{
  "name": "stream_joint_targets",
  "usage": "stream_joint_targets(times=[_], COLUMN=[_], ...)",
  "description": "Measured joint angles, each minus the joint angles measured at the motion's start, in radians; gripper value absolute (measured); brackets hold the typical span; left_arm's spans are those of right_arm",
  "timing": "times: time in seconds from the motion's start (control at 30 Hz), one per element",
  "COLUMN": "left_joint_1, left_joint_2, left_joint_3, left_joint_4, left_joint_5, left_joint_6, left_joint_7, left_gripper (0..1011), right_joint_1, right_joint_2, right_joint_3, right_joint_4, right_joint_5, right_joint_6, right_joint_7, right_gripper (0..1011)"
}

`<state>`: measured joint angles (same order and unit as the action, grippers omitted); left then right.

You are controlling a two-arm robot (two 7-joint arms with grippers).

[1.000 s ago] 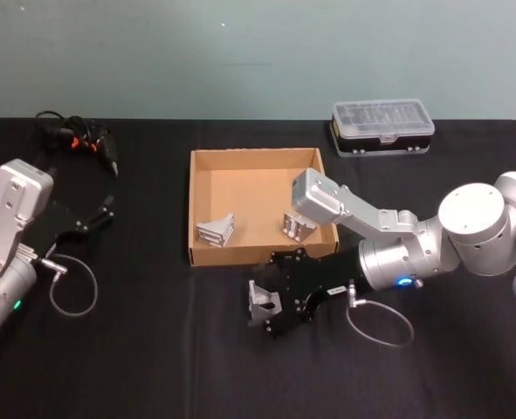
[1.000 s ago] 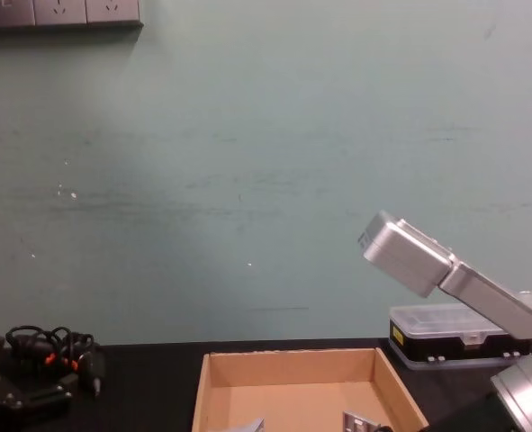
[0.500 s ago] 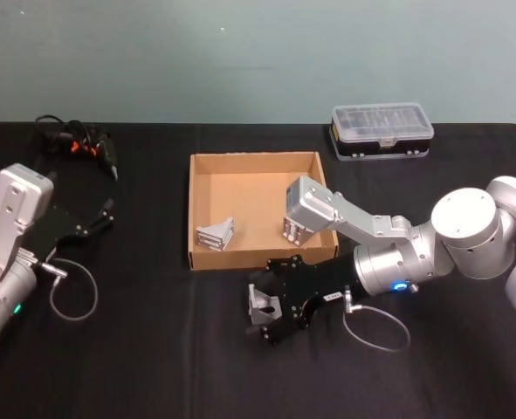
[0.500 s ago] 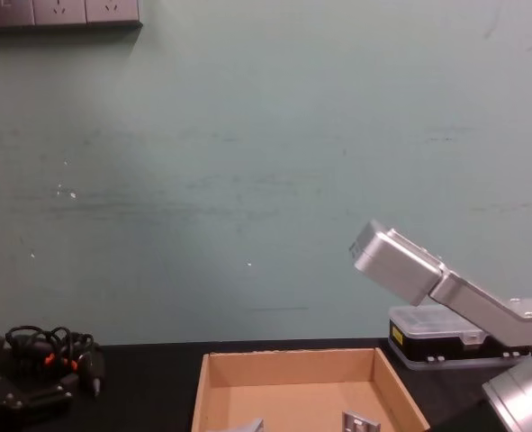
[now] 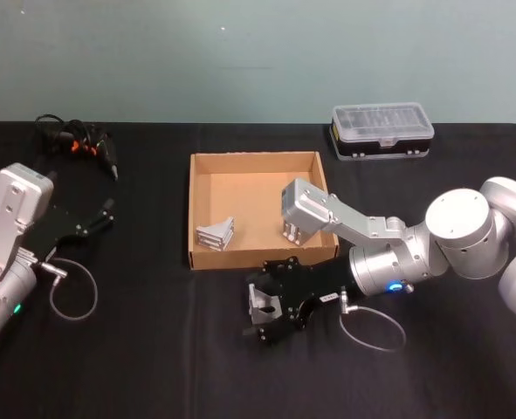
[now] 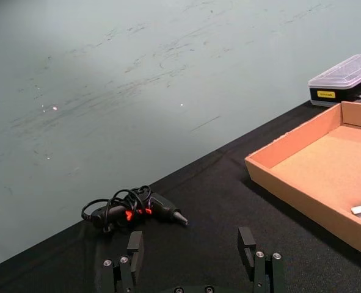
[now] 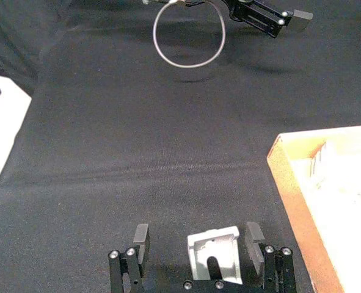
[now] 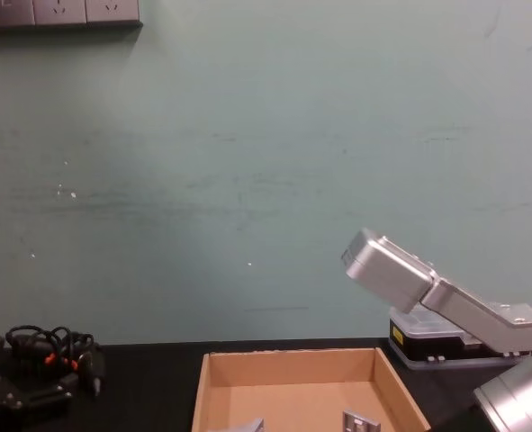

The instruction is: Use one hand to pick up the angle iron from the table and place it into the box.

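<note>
The right gripper (image 5: pixel 259 316) sat low on the table (image 5: pixel 153 349) just in front of the box (image 5: pixel 202 257), its fingers spread either side of the angle iron (image 5: pixel 261 301) without clamping it. Two more brackets lay inside the box. The left gripper (image 5: pixel 102 216) stood idle well left of the box, fingers apart

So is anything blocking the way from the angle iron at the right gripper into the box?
Only the box's low near wall. The right gripper straddles the angle iron on the table just in front of that wall, so the piece has to be lifted over it. Two angle irons already lie inside.
</note>
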<state>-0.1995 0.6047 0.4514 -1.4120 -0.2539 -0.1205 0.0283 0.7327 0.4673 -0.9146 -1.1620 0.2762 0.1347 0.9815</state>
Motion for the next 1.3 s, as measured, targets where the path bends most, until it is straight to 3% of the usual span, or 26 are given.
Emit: stream_joint_targets(times=[0.33,0.57,0.83,0.87,1.0,1.3], left_joint_1=[0.0,0.0,0.0,0.0,0.0,0.0], left_joint_2=[0.0,0.0,0.0,0.0,0.0,0.0], left_joint_3=[0.0,0.0,0.0,0.0,0.0,0.0], left_joint_4=[0.0,0.0,0.0,0.0,0.0,0.0], left_joint_5=[0.0,0.0,0.0,0.0,0.0,0.0], left_joint_6=[0.0,0.0,0.0,0.0,0.0,0.0], left_joint_7=[0.0,0.0,0.0,0.0,0.0,0.0], left_gripper=[1012,1011,1011,1011,1011,1011], right_joint_1=[0.005,0.002,-0.002,-0.003,-0.004,-0.01], right_joint_2=[-0.009,-0.006,-0.002,-0.002,-0.002,0.001], right_joint_3=[-0.005,-0.003,0.001,0.001,0.002,0.012], right_joint_4=[0.013,0.004,-0.007,-0.008,-0.01,-0.02], right_joint_5=[-0.004,-0.006,-0.008,-0.009,-0.01,-0.015], right_joint_6=[-0.002,0.005,0.01,0.01,0.01,0.005], right_joint_7=[0.002,-0.004,-0.014,-0.015,-0.019,-0.038], right_gripper=[998,862,622,554,473,473])
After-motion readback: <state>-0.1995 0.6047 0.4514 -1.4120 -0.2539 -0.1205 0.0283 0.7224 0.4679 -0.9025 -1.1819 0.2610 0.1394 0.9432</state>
